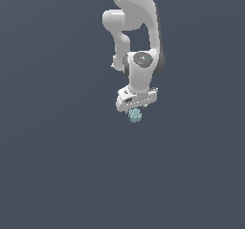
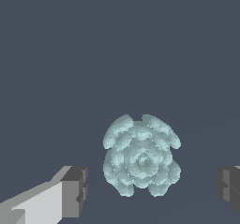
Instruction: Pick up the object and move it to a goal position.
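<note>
The object is a pale teal-cyan, bumpy, roundish lump with lighter speckles. In the wrist view it lies on the dark grey floor between my two dark fingertips, with a clear gap on each side. My gripper is open around it and touches it on neither side. In the exterior view the object shows just under the white hand of my gripper, which points straight down from the white arm. The fingers themselves are hidden behind the hand there.
A plain dark grey floor fills both views. No other objects, containers or edges show.
</note>
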`<state>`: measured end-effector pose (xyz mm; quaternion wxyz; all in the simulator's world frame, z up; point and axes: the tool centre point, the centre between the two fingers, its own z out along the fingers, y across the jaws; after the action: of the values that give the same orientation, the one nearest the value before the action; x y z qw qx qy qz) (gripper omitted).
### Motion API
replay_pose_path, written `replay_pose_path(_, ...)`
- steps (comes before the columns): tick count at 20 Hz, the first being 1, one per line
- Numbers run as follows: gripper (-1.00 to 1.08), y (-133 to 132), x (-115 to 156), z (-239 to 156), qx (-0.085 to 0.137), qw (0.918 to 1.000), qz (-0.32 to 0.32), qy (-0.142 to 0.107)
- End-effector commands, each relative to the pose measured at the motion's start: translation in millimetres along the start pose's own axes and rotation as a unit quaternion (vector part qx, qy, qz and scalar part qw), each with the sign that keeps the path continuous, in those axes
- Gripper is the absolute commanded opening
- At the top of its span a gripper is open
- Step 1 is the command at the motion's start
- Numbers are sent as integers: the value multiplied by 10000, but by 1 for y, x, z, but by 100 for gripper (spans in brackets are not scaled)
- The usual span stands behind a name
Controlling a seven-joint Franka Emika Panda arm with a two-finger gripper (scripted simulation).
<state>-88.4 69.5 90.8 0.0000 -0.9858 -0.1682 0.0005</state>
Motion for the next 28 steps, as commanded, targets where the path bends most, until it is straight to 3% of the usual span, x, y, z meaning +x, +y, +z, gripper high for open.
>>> replay_pose_path(1,100,0,0,0,-1,10000,2,2)
replay_pose_path(19,100,-1,-1,51,-2,10000,-17,5)
replay_pose_path(20,-100,-1,-1,51,-2,10000,-17,5)
replay_pose_path(28,-100,-1,-1,51,-2,10000,-17,5)
